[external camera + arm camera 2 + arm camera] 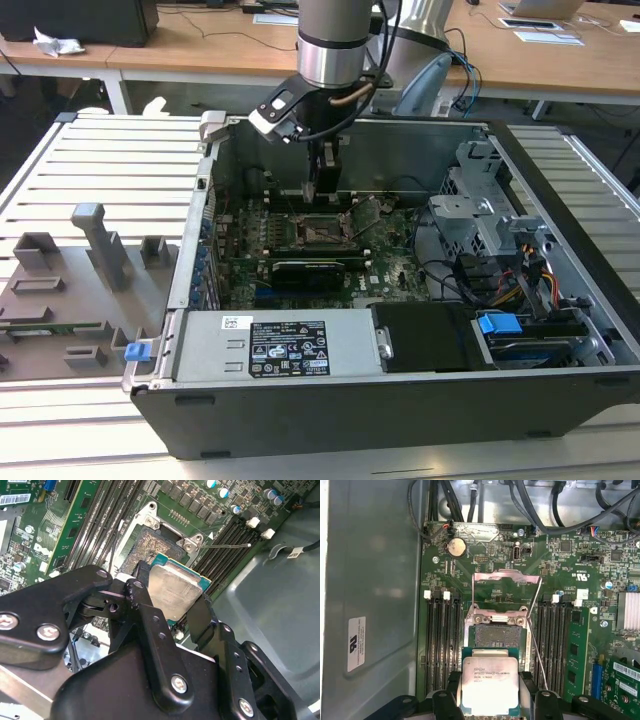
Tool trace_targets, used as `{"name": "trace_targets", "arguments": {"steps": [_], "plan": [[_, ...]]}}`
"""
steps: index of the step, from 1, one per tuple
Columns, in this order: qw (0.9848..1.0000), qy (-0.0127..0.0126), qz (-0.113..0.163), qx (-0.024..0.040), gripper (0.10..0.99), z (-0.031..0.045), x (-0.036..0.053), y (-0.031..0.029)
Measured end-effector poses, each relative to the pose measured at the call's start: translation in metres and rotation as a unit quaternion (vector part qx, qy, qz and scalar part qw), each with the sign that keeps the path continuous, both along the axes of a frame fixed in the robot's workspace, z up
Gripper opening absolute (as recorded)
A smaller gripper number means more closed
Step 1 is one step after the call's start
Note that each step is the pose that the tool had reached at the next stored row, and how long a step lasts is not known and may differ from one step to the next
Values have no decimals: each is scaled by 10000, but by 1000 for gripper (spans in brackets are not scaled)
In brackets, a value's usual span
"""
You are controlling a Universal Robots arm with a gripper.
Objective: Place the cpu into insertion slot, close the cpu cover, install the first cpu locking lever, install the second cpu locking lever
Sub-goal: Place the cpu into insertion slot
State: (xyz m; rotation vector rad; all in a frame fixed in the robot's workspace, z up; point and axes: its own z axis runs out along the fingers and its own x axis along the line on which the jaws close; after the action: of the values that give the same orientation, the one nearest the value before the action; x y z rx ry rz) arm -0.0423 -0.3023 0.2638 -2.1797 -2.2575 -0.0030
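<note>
My gripper (490, 679) is shut on the cpu (489, 687), a flat square chip with a silver-grey top, its edges pinched between two black fingers (454, 681). The second wrist view has the cpu (175, 591) in the gripper (172, 587) tilted just above and beside the insertion slot (157, 542). The insertion slot (497, 636) is a dark square socket with a silvery rim, uncovered. The cpu cover (506, 577) stands flipped open beyond it, and a thin wire locking lever (538, 652) runs along one side. In the exterior view the gripper (322, 190) hangs over the insertion slot (322, 232).
Long black memory slots (442, 645) flank the socket on both sides. A black expansion card (305, 270), the power supply (270, 345), a drive cage (480, 210) and cables (530, 275) fill the open case. A grey fixture (95, 250) stands at the exterior view's left.
</note>
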Motion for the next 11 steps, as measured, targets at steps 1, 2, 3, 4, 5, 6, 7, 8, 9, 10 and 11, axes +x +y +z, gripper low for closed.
{"name": "trace_targets", "arguments": {"steps": [1, 2, 3, 4, 5, 6, 7, 8, 9, 10, 11], "plan": [[10000, 0, 0, 0, 541, -6, 0, 0], [10000, 0, 0, 0, 541, -14, 0, 0], [10000, 0, -1, 0, 541, -20, 0, 0], [10000, 0, -1, 0, 541, -25, 1, 0], [10000, 0, 0, 0, 541, -35, 8, 0], [10000, 0, 0, 0, 541, -42, 13, 0], [10000, 0, -1, 0, 541, -50, 16, 0], [10000, 0, -1, 0, 541, -57, 16, 0], [10000, 0, 0, 0, 541, -62, 16, 0], [10000, 0, 1, 0, 541, -69, 17, -4], [10000, 0, 0, 0, 541, -77, 17, -12]]}}
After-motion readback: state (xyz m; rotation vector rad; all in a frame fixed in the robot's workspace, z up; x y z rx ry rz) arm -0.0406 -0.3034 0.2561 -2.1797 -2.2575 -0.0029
